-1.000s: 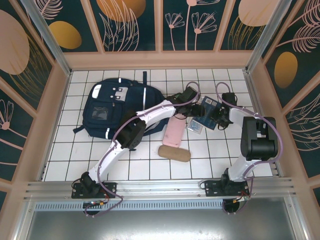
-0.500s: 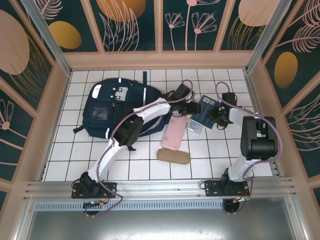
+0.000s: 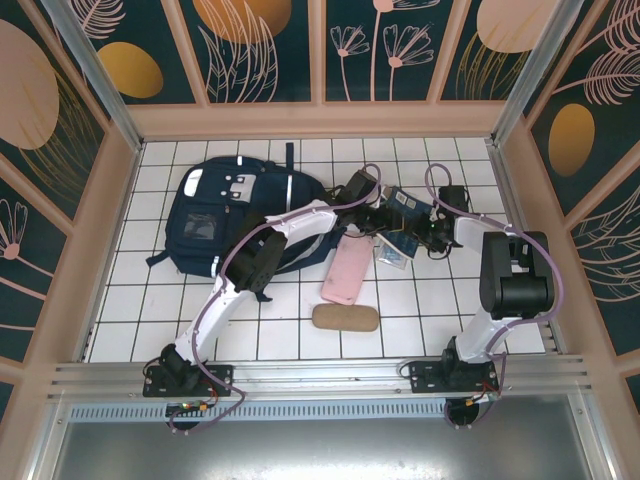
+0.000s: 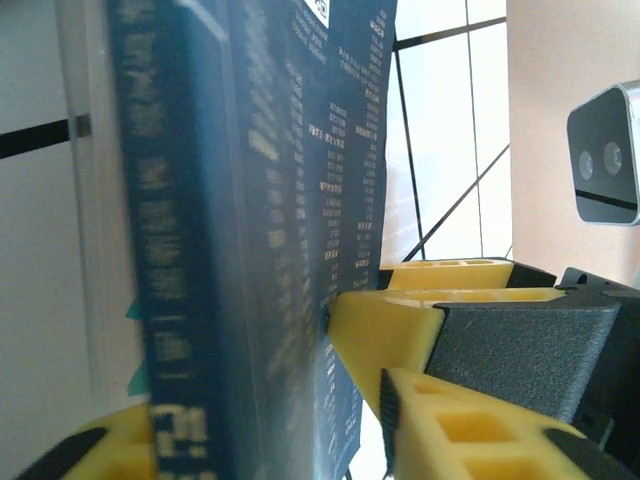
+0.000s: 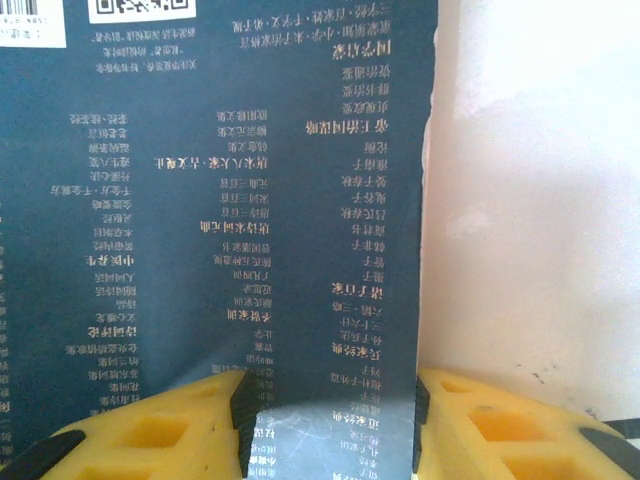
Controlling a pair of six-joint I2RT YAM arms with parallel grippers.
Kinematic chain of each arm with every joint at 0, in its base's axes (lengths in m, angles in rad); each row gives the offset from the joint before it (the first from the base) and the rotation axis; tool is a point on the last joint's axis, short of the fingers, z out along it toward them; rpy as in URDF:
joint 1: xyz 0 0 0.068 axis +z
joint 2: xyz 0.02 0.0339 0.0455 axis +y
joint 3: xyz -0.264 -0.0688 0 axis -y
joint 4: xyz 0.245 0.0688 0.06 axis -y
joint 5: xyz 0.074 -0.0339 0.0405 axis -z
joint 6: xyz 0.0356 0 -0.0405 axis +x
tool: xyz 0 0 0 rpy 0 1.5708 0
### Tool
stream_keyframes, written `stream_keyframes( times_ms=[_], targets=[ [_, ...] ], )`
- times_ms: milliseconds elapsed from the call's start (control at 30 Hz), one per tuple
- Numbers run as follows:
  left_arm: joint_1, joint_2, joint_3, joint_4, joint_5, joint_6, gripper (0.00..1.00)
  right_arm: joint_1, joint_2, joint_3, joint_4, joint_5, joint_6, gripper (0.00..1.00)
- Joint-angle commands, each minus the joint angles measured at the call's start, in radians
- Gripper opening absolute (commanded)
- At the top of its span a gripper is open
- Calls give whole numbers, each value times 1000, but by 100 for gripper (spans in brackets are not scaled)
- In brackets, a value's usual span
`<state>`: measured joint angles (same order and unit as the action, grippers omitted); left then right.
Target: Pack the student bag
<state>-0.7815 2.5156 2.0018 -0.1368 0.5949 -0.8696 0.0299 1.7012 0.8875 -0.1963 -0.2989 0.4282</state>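
Observation:
The student bag (image 3: 215,215), dark navy with a white stripe, lies flat at the back left of the table. Right of it a blue book (image 3: 405,212) is tipped up between both grippers. My left gripper (image 3: 383,212) straddles the book (image 4: 250,200), seen edge-on, with a thin gap still showing beside one pad; the jaws are open. My right gripper (image 3: 428,232) is open too, its fingertips (image 4: 390,320) pressed against the cover (image 5: 200,200), which spans the gap between them (image 5: 328,420).
A pink pencil case (image 3: 345,272) lies just in front of the book, and a brown pouch (image 3: 346,317) lies nearer still. A small clear packet (image 3: 393,255) sits under the book's near edge. Wooden walls close in the tiled table.
My left gripper has barely shifted along the book but has narrowed its jaws around it. The book has moved left and tipped up. The right gripper has followed slightly.

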Motion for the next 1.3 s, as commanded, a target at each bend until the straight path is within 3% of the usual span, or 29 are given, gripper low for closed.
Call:
stream_keyframes(
  times_ms=[0, 100, 267, 433, 600, 767, 967, 1133, 1200, 1267],
  targets=[
    [-3, -66, 21, -12, 7, 22, 23, 10, 0, -9, 1, -37, 14, 46],
    [2, -91, 16, -23, -4, 34, 8, -5, -39, -9, -9, -30, 22, 51],
    [23, -169, -26, 8, 1, 27, 4, -50, -153, -14, -12, -84, 61, 58],
    [52, -270, -114, 109, 54, -24, 3, -115, -280, -69, 82, -253, 157, 70],
    [71, -342, -202, 272, 137, -141, 2, -158, -312, -130, 295, -507, 297, 71],
    [79, -380, -259, 371, 184, -224, 1, -162, -313, -170, 542, -644, 448, 69],
    [85, -406, -321, 453, 210, -275, 2, -161, -267, -167, 688, -721, 545, 58],
    [93, -419, -351, 453, 203, -268, 2, -158, -255, -157, 707, -732, 565, 28],
    [100, -425, -360, 433, 196, -248, 6, -157, -266, -144, 641, -711, 524, 4],
    [105, -429, -357, 375, 180, -203, 14, -158, -279, -125, 560, -675, 473, 0]
  ],
)
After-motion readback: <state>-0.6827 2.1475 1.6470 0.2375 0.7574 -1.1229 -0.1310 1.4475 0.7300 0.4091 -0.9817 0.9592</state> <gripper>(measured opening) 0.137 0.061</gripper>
